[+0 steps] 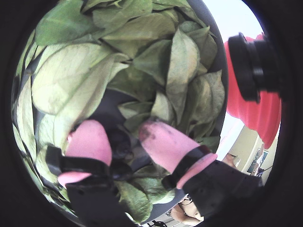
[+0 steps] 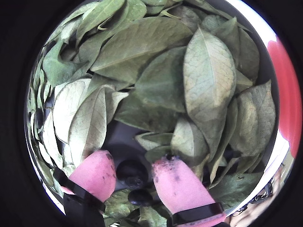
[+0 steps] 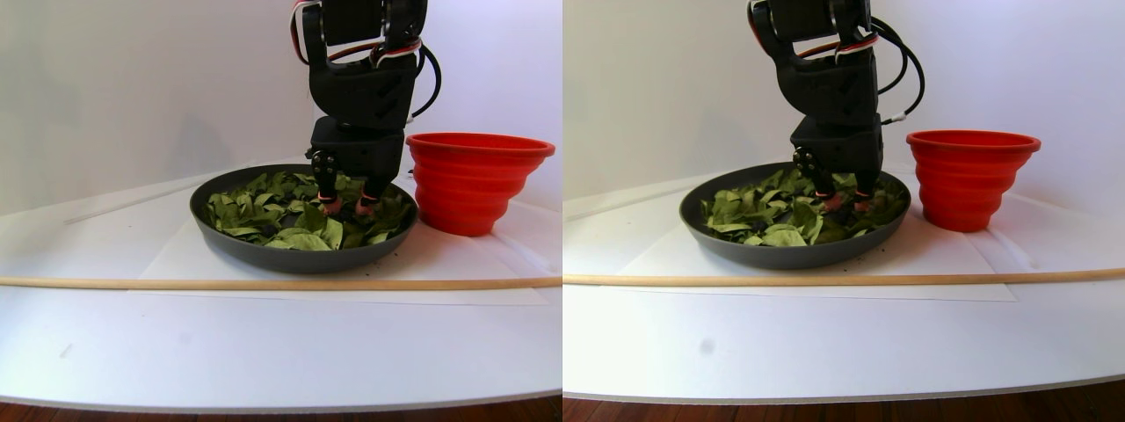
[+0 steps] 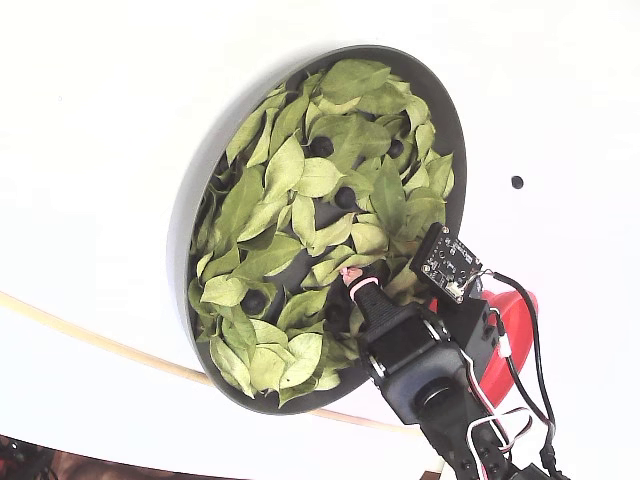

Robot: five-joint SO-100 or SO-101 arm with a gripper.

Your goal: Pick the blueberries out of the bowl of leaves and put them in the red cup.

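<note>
1. In a wrist view, the gripper (image 1: 123,135) reaches down into the bowl (image 1: 218,56). Its two pink-tipped fingers (image 1: 90,139) stand apart, one on each side of a dark blueberry (image 1: 119,142) that lies on a bare patch of the bowl's floor. Whether either finger touches the berry cannot be told. The leaves (image 1: 142,52) crowd the bowl above this patch. The red cup (image 1: 258,111) rises just outside the bowl's rim on the right.

2. In another wrist view, the gripper (image 2: 133,176) is spread, with a blueberry (image 2: 131,172) sitting in the gap between the fingers (image 2: 94,175). A second berry (image 2: 138,196) lies just below the first, nearer the gripper's base. Leaves (image 2: 203,80) cover the rest of the bowl (image 2: 265,71), and the red cup (image 2: 289,104) shows as a band past its right rim.

3. In the stereo pair view, the gripper (image 3: 347,207) dips among the leaves (image 3: 290,215) towards the right part of the bowl (image 3: 264,251). The red cup (image 3: 475,180) stands upright just right of the bowl. A thin wooden rod (image 3: 264,283) lies across the table (image 3: 264,352) in front of the bowl.

4. In the fixed view from above, the gripper (image 4: 348,276) enters the bowl (image 4: 455,130) from its lower right. Several blueberries (image 4: 345,197) lie scattered among the leaves (image 4: 270,255). The red cup (image 4: 512,335) peeks out beyond the arm, just outside the rim. A small black dot (image 4: 517,182) sits on the table right of the bowl.
</note>
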